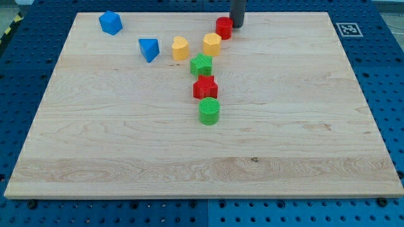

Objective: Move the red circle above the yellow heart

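Now my tip [238, 25] touches the upright red circle [224, 28] from its right, yellow heart [180, 48] left; no claw shows.

Laboratory test rig. Pale wooden bench [189, 157] laid on a blue perforated mounting plate [391, 75] with regular rows of holes; printed black-and-white fiducial marker [348, 29] fixed at the view's top right corner; yellow-and-black hazard striping [11, 26] glimpsed at the view's top left edge.
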Motion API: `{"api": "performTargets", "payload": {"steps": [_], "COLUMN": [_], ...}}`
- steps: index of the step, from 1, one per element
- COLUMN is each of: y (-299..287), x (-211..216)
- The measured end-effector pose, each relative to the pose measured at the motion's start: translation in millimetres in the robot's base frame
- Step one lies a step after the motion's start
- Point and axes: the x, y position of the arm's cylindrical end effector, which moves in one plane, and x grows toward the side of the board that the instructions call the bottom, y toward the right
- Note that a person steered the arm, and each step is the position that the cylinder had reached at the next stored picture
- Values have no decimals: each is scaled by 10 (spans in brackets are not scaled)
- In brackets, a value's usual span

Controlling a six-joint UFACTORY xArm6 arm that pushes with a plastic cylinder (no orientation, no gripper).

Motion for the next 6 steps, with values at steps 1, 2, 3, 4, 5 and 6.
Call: {"api": "performTargets", "payload": {"steps": [1,2,3,4,5,6], "y": [337,327,18,-319,-649,-876], "x": [230,402,309,134,66,46]}}
